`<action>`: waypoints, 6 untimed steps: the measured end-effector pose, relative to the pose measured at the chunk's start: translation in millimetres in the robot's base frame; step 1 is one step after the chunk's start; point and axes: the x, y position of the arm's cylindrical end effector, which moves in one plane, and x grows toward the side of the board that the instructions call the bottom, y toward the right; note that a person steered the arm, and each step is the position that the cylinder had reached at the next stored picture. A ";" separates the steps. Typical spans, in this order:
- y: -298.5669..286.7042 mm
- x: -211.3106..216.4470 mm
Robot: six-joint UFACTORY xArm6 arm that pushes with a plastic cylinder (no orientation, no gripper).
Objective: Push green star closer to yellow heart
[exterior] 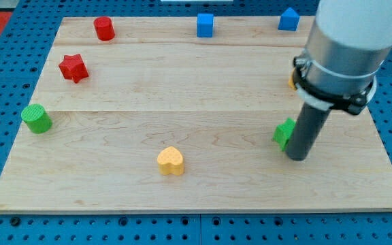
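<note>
— Near the tabletop's right edge, what do you see?
— My tip (297, 157) stands on the wooden board (203, 184), touching the right side of the green star (284, 133), which is partly hidden behind the rod.
— And the yellow heart (171, 160)?
— Toward the bottom edge, left of centre, well apart from the star.
— Is any pincer clenched or released?
— None shows; the arm ends in a plain rod, so there is nothing to tell.
— Other blocks?
— A red cylinder (104, 28) by the top-left corner, a red star (73, 68) below it, a green cylinder (37, 118) at the left edge. Along the top edge sit a blue cube (205, 24) and a blue block (288, 19) with a peaked top. A sliver of orange or yellow (292, 82) peeks out behind the arm; I cannot tell its shape.
— Any containers?
— Only the board itself, holding all the blocks
</note>
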 end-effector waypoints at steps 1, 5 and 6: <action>20.5 0.0; 76.0 -7.3; 52.3 -59.7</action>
